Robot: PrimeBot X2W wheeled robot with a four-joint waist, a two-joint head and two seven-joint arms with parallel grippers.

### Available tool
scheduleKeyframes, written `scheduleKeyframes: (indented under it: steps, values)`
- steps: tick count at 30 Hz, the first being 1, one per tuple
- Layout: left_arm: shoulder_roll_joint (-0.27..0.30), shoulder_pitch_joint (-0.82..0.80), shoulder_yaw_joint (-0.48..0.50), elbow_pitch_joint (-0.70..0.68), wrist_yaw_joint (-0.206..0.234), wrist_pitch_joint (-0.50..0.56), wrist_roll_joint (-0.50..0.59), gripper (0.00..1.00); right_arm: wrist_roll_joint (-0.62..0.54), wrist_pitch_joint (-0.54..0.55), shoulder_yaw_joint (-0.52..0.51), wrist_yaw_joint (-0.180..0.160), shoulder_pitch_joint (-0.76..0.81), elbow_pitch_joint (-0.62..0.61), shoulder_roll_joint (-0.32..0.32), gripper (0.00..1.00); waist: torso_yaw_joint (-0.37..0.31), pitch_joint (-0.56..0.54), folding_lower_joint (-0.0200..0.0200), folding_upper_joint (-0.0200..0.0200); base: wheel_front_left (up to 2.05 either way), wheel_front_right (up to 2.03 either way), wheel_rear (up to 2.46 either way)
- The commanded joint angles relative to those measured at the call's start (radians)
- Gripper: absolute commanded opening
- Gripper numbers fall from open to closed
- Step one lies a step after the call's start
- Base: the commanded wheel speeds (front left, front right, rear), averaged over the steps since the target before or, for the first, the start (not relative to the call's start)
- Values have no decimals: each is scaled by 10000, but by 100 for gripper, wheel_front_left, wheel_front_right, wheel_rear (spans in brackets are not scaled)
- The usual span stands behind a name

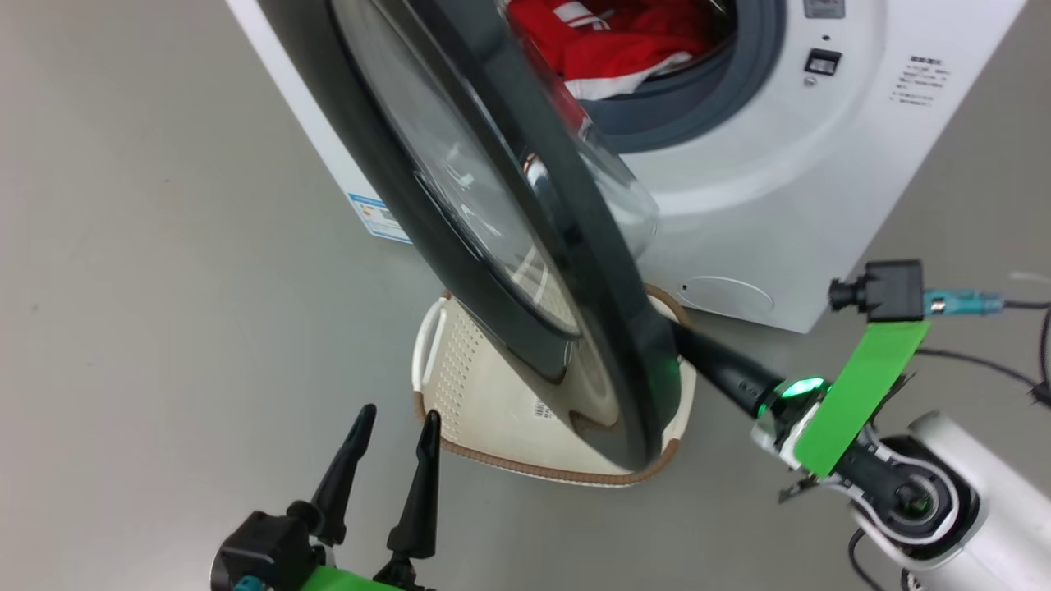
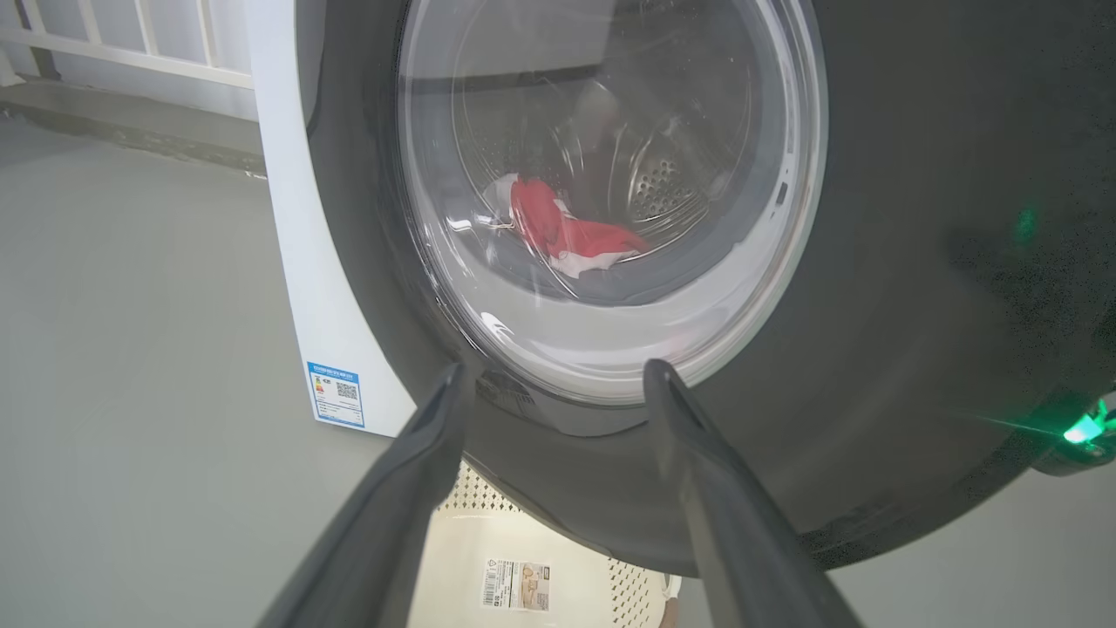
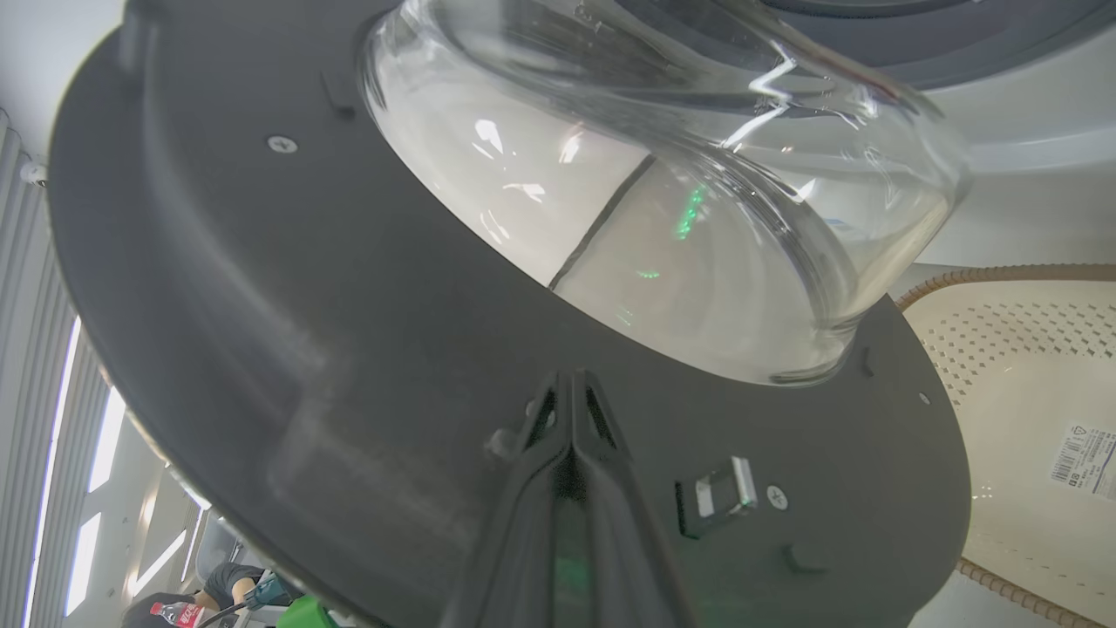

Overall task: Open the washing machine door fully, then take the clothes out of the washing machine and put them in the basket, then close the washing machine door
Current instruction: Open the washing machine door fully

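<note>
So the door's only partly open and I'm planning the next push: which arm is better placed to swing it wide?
Right, probably: the right gripper, shut, sits at the door on its inner face; the left gripper hangs open on the outer side.

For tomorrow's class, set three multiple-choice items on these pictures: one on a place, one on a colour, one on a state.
1. Where does the basket stand relative to the washing machine?
A) on top of it
B) on the floor before it, below the door
C) inside it

2. What colour are the clothes in the washing machine?
A) blue
B) green
C) red with white

3. How is the right gripper?
A) shut, tips at the door's inner face
B) open around the basket's rim
C) shut on the clothes

Key:
1 B: the head view shows it on the floor under the door's lower edge.
2 C: red fabric with white trim lies at the opening.
3 A: the right wrist view shows its fingers pressed together against the door.
</note>
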Motion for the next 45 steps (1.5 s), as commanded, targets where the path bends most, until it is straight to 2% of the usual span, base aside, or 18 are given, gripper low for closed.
scheduleKeyframes:
  steps: [1,19,32,41,42,43,44,45]
  values:
    - [108,89,289,-277,90,-120,-20,100,-22,96,60,77,312,-358,193,0,262,-213,0,0,0,0,0]
    - [108,640,477,-196,308,-120,93,100,-424,803,201,77,970,-325,1245,0,1651,-814,0,0,0,0,0]
    - [108,918,894,-590,628,-120,30,100,-550,1451,359,77,644,-129,1864,0,1789,-737,0,0,0,0,0]
    - [108,887,827,-520,499,-120,19,100,-823,1250,204,77,821,-16,1844,0,1746,-800,0,0,0,0,0]
    - [108,871,810,-495,475,-120,24,100,-863,1180,185,77,863,0,1814,15,1738,-807,0,0,0,0,0]
    - [108,853,794,-465,450,-120,25,100,-904,1113,173,77,904,15,1774,25,1730,-814,0,0,0,0,0]
    - [108,832,778,-431,421,-120,25,100,-938,1035,155,77,947,33,1736,42,1722,-821,0,0,0,0,0]
    - [108,810,761,-395,389,-120,28,100,-965,941,125,77,993,57,1697,64,1714,-832,0,0,0,0,0]
